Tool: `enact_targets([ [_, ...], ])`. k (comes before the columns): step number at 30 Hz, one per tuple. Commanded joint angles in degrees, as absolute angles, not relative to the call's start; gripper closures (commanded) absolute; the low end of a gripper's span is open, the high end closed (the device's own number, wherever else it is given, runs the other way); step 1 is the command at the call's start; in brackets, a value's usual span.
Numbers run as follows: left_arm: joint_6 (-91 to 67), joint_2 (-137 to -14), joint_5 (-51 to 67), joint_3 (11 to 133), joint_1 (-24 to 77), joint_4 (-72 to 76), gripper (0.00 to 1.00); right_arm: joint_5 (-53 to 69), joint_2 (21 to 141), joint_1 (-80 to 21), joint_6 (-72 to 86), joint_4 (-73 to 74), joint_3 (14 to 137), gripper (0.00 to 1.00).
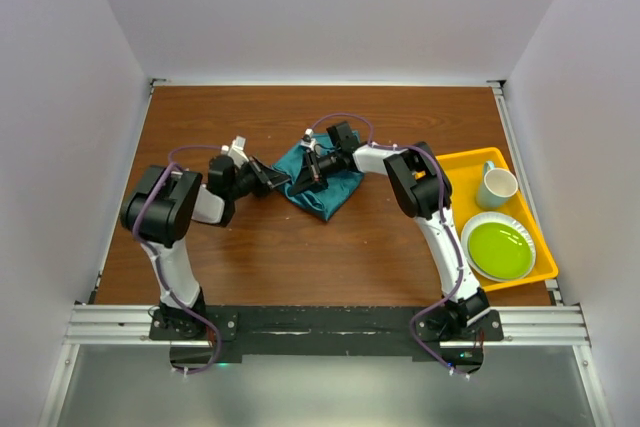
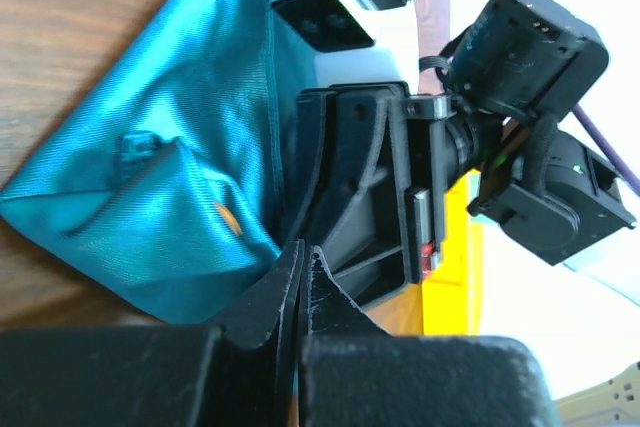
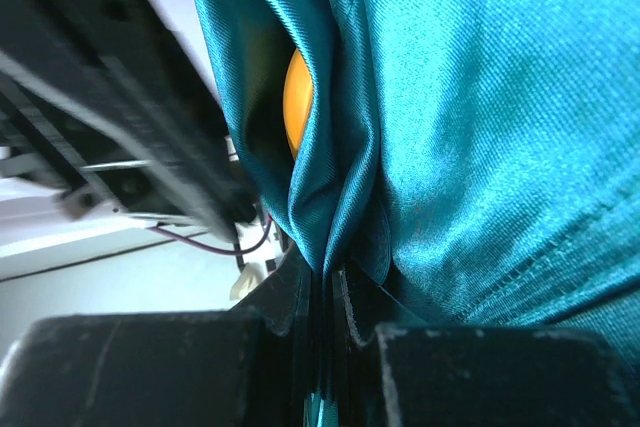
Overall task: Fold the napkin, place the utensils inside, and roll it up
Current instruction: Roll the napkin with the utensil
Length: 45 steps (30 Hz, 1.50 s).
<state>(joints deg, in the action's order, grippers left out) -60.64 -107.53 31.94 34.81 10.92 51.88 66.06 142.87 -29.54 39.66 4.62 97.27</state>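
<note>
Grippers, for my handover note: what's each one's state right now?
Left gripper: shut at the napkin edge, grip unclear.
Right gripper: shut on the napkin.

A teal napkin (image 1: 335, 192) is seen folded into a mostly flat diamond-like shape near the middle of a brown wooden table (image 1: 300, 252). The left gripper (image 1: 280, 183) is placed at its left edge, and the right gripper (image 1: 305, 175) is set over its upper left part. The cloth appears to be touched by both, though the fingertips are too small to be read. At the right, a yellow tray (image 1: 455, 162) is loaded with a pale mug (image 1: 497, 187) and, nearer the arms, a green plate (image 1: 499, 250).
</note>
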Motion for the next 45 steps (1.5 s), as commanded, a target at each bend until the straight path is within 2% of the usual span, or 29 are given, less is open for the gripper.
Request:
enact_targets([
  [1, -65.7, -112.8, 31.7, 34.1, 11.5, 72.9, 1.0, 62.6, 146.4, -28.8, 36.8, 9.1, 97.3, 1.0],
  [8, -65.6, -117.8, 27.9, 35.8, 12.0, 66.8, 1.0, 60.7, 146.3, -28.7, 33.5, 14.1, 99.0, 1.0],
  [12, -64.7, -118.4, 25.2, 35.5, 12.1, 58.3, 1.0, 58.8, 145.1, -28.6, 31.9, 16.1, 100.5, 0.91],
  [16, -63.2, -118.7, 24.7, 35.2, 12.1, 54.5, 1.0, 56.9, 144.3, -28.6, 29.1, 21.6, 103.4, 0.77],
  [19, -61.8, -118.7, 24.8, 35.4, 12.1, 52.7, 1.0, 54.7, 143.7, -28.7, 25.8, 27.3, 106.6, 0.7],
  [20, -61.4, -118.8, 24.9, 35.5, 12.1, 52.4, 1.0, 53.8, 143.5, -28.6, 24.8, 28.9, 107.5, 0.63],
  [22, -61.0, -119.3, 25.0, 35.7, 12.1, 51.2, 1.0, 52.6, 142.7, -28.7, 22.2, 32.9, 110.2, 0.57],
  [23, -61.0, -119.3, 25.0, 35.6, 12.1, 51.2, 1.0, 51.9, 142.1, -28.6, 21.4, 34.3, 110.9, 0.49],
  [27, -60.6, -119.0, 25.1, 35.8, 12.1, 49.7, 1.0, 45.7, 139.5, -28.6, 13.8, 42.6, 114.6, 0.32],
  [30, -59.9, -118.8, 25.2, 36.6, 12.1, 47.3, 1.0, 39.7, 136.8, -28.7, 8.2, 49.3, 114.6, 0.25],
  [37, -59.9, -118.8, 25.2, 38.5, 12.1, 43.3, 1.0, 25.2, 125.5, -30.9, 1.8, 48.7, 104.6, 0.14],
  [45, -59.9, -119.3, 25.0, 41.0, 12.1, 38.8, 1.0, 13.2, 120.5, -39.3, -1.4, 42.7, 96.7, 0.13],
])
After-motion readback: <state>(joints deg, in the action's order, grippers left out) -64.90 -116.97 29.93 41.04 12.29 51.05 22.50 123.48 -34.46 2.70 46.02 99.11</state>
